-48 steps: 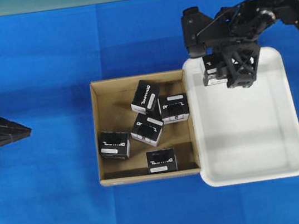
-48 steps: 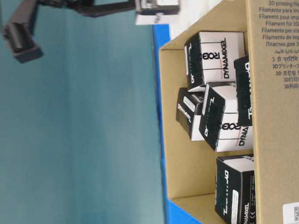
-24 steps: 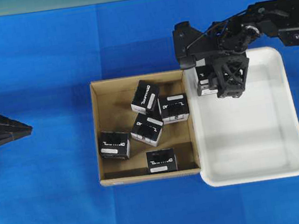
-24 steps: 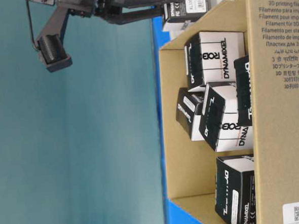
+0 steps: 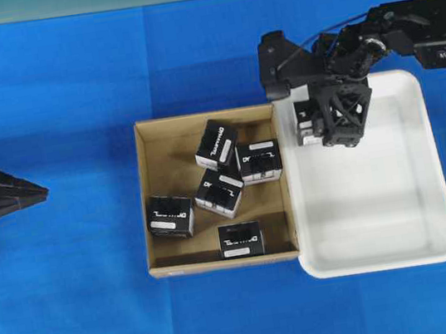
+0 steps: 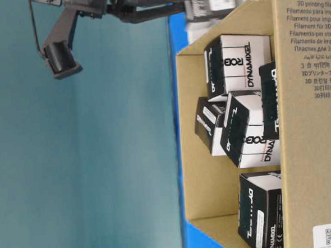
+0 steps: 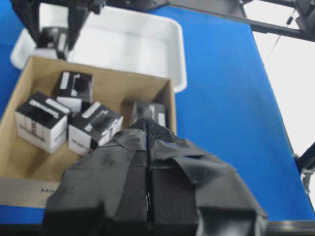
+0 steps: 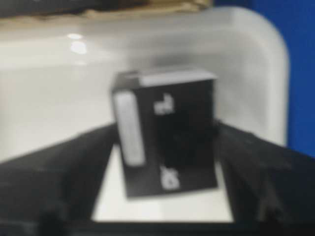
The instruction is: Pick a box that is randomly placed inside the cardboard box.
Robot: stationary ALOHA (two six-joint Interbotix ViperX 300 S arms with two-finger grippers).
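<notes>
Brown cardboard box (image 5: 150,196) holds five cartons (image 5: 239,239); white tray (image 5: 381,210) holds one box (image 5: 306,123) between the spread right gripper (image 5: 323,122).

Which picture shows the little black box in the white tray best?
The right wrist view: the box fills it, though blurry, standing on the white tray between the right gripper's open fingers. In the overhead view the gripper half covers it. The left wrist view shows it small; the table-level view only a blurred bit.

txt: "DYNAMIXEL" on black cartons (image 6: 237,63) | "3D printing filament" on cardboard box (image 6: 314,120) wall
</notes>
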